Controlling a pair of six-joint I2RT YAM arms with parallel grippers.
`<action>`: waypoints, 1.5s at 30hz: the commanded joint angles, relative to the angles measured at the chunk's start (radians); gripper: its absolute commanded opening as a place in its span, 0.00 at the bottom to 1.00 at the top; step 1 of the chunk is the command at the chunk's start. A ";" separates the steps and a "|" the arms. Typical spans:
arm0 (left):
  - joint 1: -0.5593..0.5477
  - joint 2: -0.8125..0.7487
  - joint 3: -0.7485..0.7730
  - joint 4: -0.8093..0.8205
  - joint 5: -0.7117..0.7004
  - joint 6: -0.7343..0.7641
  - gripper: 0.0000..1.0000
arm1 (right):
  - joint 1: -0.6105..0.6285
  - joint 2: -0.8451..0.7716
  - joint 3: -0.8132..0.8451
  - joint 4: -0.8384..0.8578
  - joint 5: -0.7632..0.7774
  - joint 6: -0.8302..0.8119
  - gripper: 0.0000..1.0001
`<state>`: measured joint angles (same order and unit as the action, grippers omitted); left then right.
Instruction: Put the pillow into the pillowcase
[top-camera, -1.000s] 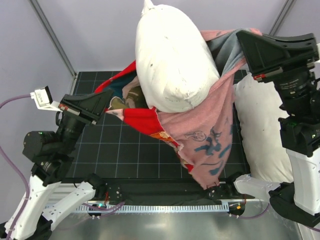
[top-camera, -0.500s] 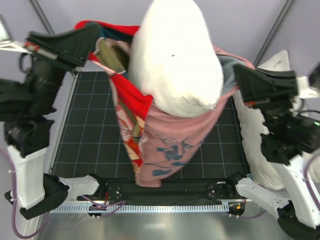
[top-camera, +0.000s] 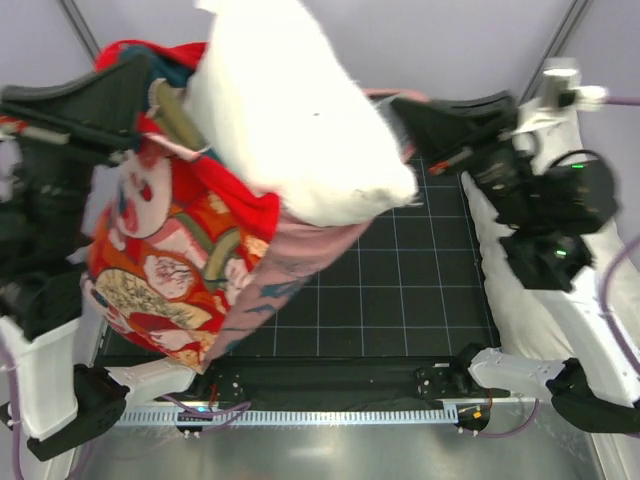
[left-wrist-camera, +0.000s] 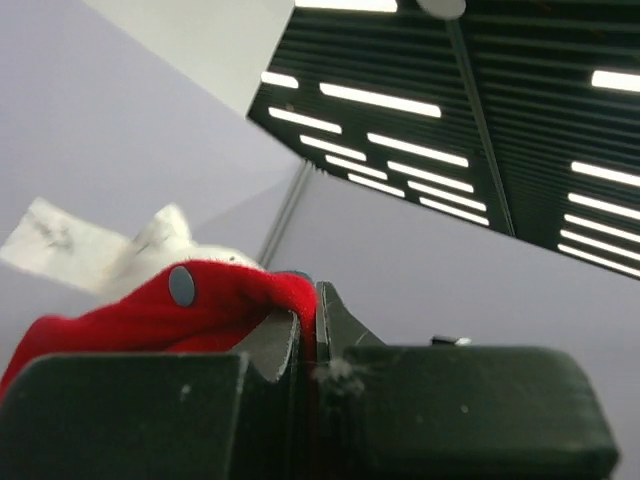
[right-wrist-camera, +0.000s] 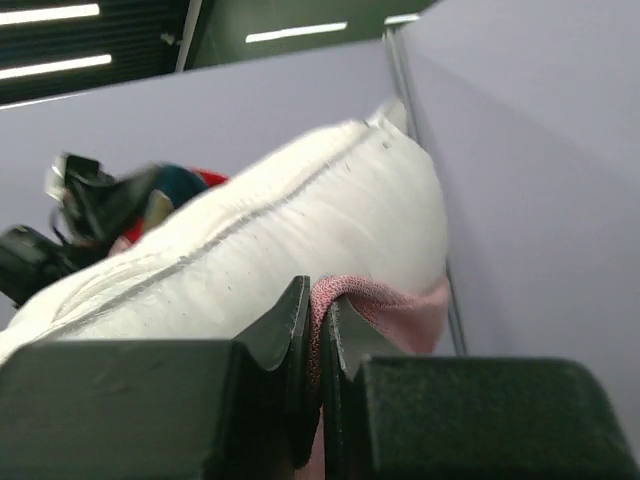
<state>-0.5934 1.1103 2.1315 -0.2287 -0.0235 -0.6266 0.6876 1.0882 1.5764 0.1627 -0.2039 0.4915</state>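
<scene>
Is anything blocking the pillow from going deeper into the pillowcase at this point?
Nothing visible. The pillow sits partly in the open mouth of the pillowcase, with most of it out. The left pincer and right pincer pinch the rim on opposite sides, beside the pillow rather than under it. The case's inside is hidden.

There are two white pillows: the pillow (top-camera: 300, 120) and a second pillow (top-camera: 505, 280). There is one red pillowcase (top-camera: 170, 270). Two grippers show, the left gripper (top-camera: 160, 80) and the right gripper (top-camera: 402, 106). One black gridded mat (top-camera: 400, 290) lies on one surface (top-camera: 350, 452).
</scene>
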 joint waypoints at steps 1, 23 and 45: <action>0.006 0.010 -0.169 0.264 0.060 -0.128 0.00 | -0.028 -0.087 0.357 -0.021 0.196 -0.185 0.04; 0.006 0.045 0.230 0.024 -0.130 0.125 0.00 | -0.028 -0.143 -0.175 0.295 0.077 -0.027 0.04; 0.006 -0.261 -0.492 0.174 -0.220 0.063 0.00 | -0.031 0.066 0.435 -0.054 0.061 -0.125 0.04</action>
<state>-0.6056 0.8486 1.4235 -0.1612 -0.1150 -0.6724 0.6651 1.2381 2.0907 -0.1452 -0.1974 0.3916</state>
